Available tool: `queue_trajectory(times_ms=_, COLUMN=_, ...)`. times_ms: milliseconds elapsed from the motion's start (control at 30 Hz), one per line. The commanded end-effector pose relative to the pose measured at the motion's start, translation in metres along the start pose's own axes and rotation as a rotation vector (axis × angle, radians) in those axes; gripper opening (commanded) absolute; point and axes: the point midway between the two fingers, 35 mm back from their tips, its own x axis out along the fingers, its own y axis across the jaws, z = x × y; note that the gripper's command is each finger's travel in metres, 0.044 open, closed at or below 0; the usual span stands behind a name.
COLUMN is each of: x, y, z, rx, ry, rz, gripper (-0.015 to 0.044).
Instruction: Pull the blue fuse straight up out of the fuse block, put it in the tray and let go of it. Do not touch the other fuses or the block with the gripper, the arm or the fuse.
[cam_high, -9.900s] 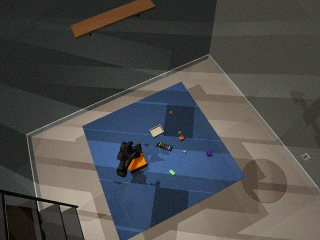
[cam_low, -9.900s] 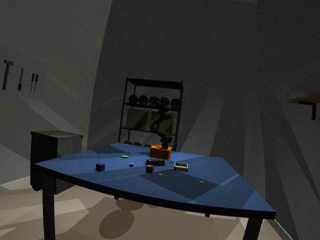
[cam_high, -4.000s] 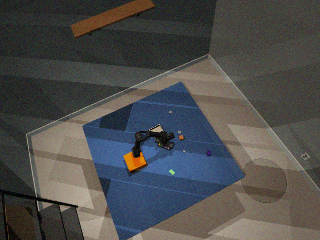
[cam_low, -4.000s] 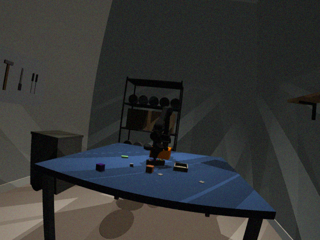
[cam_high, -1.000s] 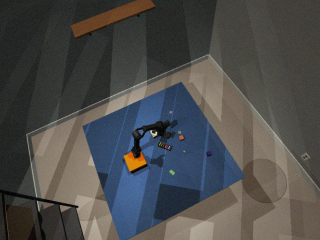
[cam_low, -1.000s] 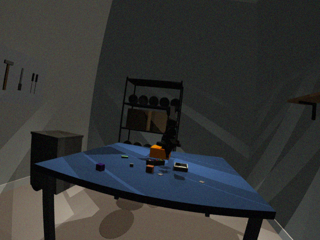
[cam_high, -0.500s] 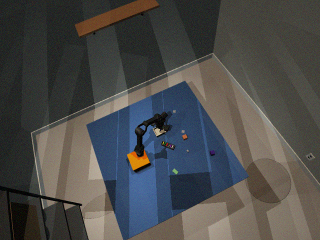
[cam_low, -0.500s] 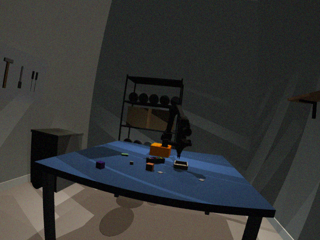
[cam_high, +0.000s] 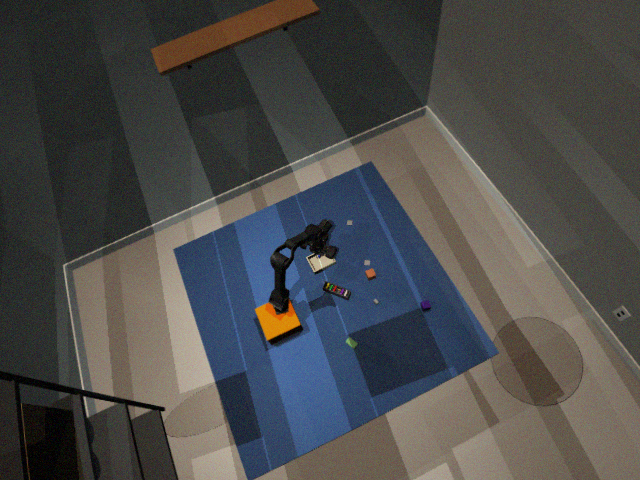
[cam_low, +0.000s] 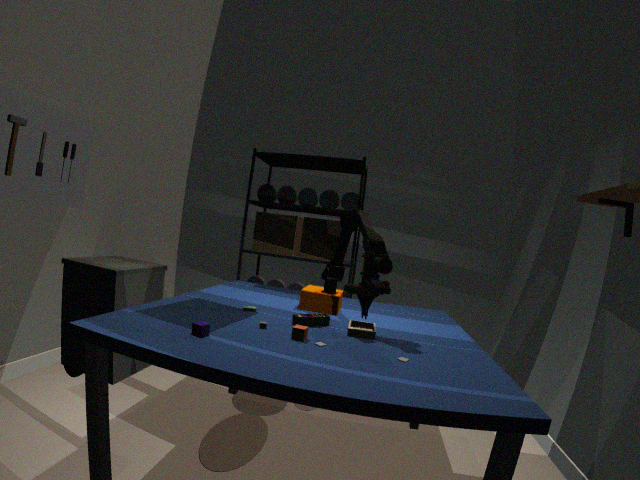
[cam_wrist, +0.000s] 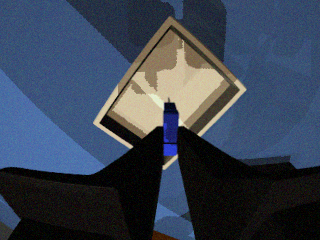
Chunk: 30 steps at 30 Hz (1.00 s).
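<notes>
— Holding anything?

— Yes. Gripper clamped on the blue fuse, a slim glossy bar with a paler tip, pinched between two dark matte wedge-shaped fingers.

— Where, exactly?

— Hanging above the tray, clear of it. Square, shallow tray, tan rim, pale flat floor with soft patchy shadows; seen corner-on from the wrist, like a diamond. Fuse tip lined up over the tray's middle.

— And the fuse block?

— Low dark rectangular block, a row of small colored fuses in it, nearer the middle of the blue table. Apart from the tray, which sits toward the far edge. Gripper well away from the block, over the tray.

— Anything else around?

— Orange boxy base under the black jointed arm. Small orange cube near the block, purple cube toward the right edge, green piece toward the near side. A few flat pale chips scattered about; too small to tell more.
</notes>
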Motion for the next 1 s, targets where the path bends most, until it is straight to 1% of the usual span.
queue_trajectory(times_ms=0, x=0.007, y=0.0, z=-0.001, rx=0.006, ry=0.004, rz=-0.003, gripper=0.0)
queue_trajectory(times_ms=600, x=0.032, y=0.0, z=-0.002, rx=0.006, ry=0.005, rz=-0.003, gripper=0.0)
queue_trajectory(times_ms=967, x=0.029, y=0.0, z=0.0, rx=0.0, ry=0.0, rz=0.0, gripper=0.0289)
